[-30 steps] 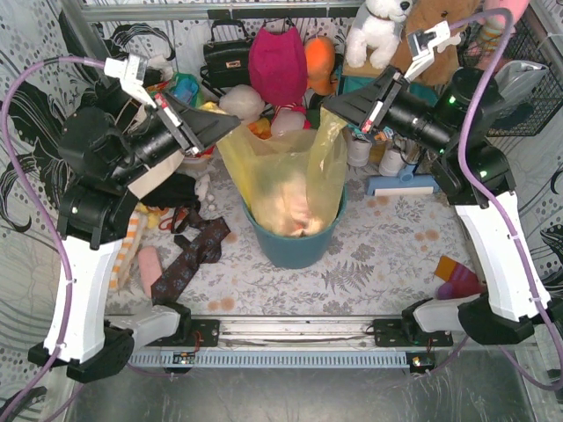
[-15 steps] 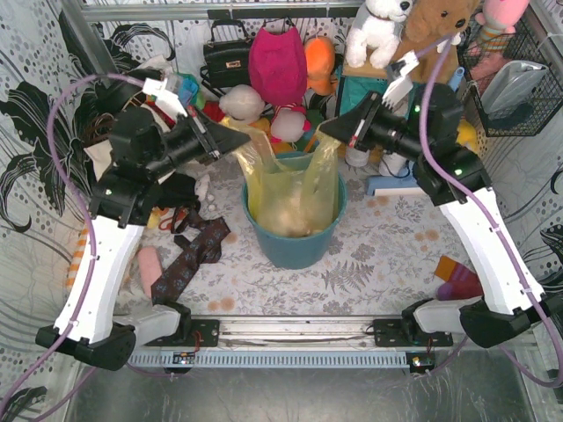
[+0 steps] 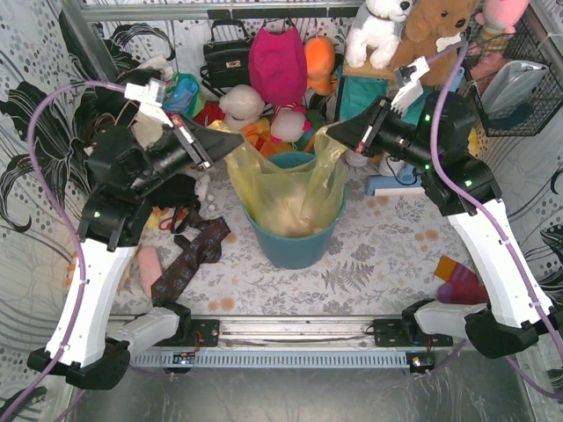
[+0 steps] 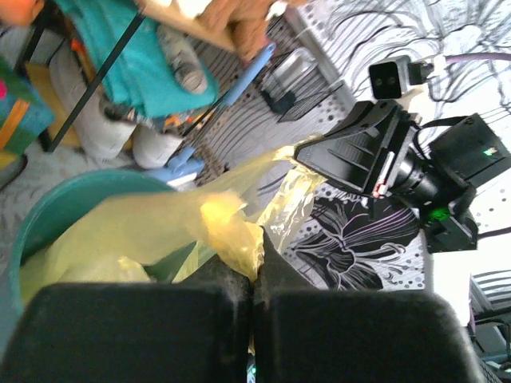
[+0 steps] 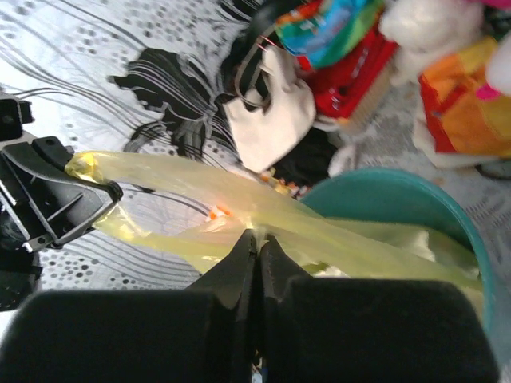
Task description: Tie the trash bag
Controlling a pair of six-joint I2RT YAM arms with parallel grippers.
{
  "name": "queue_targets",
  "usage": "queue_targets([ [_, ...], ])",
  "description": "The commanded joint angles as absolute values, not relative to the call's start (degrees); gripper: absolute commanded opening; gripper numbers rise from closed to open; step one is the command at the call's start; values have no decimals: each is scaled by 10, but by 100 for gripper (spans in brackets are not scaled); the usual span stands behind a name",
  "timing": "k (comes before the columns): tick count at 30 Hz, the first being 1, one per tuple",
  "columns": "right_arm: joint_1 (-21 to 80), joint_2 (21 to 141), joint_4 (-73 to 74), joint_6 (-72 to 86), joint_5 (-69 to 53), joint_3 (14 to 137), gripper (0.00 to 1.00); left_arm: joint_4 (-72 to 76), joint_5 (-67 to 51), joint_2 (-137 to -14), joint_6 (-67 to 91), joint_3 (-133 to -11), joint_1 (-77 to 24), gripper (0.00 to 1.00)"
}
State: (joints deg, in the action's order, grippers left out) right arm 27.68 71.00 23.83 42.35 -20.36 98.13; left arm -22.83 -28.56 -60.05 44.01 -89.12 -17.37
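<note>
Trash bag [image 3: 286, 180]: thin yellow-green plastic, seated in the teal bin [image 3: 290, 248] at the middle of the table [image 3: 387, 237]. Pale crumpled contents show through the film low in the bin. The upper edge of the bag is drawn up above the bin rim into two stretched corners, one pulled left and one pulled right, with the film sagging in a shallow dip between them.

Left pincer [image 3: 227, 141]: clenched on the left corner of the bag. The left wrist view shows its two dark fingers pressed together with a bunched fold of yellow plastic caught between the tips. It is raised above and to the left of the bin rim, not touching the bin.

Right pincer [image 3: 327, 134]: clenched on the right corner of the bag. The right wrist view shows its fingers meeting on a taut strip of film that runs across to the opposite pincer. It is held above the far right of the rim, clear of the bin.

Arm pose: each arm rises from its base at the near edge, bends at the elbow and reaches inward and far, so the two pincers face each other across the bag mouth, well apart.

Surroundings: a dark patterned necktie [image 3: 189, 255] lies on the table left of the bin. A black handbag [image 3: 227, 57], a white plush dog [image 3: 378, 26] and a brown teddy bear [image 3: 440, 26] sit along the far side.
</note>
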Motion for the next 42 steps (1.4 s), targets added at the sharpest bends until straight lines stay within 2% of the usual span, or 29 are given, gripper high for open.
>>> queue_targets([
  [1,279,679,270,393,-160,956,6,-182,-294,-589,428,-845,-174,0],
  [6,279,648,295,341,-140,974,49,-157,-306,-576,422,-842,-174,0],
  [11,279,628,338,268,-112,1025,73,-121,-324,-573,422,-842,-174,0],
  [13,279,618,335,235,-113,1041,78,-106,-333,-574,422,-845,-174,0],
  [16,279,619,318,196,-142,1068,81,-86,-352,-578,420,-853,-174,0],
  [18,279,633,298,175,-183,1085,77,-79,-365,-581,419,-858,-174,0],
  [21,279,664,243,158,-293,1097,73,-79,-381,-584,411,-860,-174,0],
  [24,279,690,155,163,-408,1083,75,-75,-395,-578,402,-848,-174,2],
  [25,280,696,117,169,-438,1066,77,-70,-403,-575,400,-843,-173,7],
  [26,280,702,76,180,-461,1055,80,-67,-410,-572,398,-838,-174,16],
  [28,282,717,20,198,-488,1032,84,-74,-413,-566,384,-836,-174,47],
  [29,284,727,7,200,-494,1028,84,-87,-406,-563,376,-840,-174,56],
  [30,287,733,1,198,-496,1026,84,-112,-393,-560,363,-847,-174,60],
  [38,333,770,8,142,-489,1018,84,-336,-209,-579,274,-994,-174,67],
  [42,369,805,43,100,-467,1051,88,-378,-181,-578,243,-1028,-174,67],
])
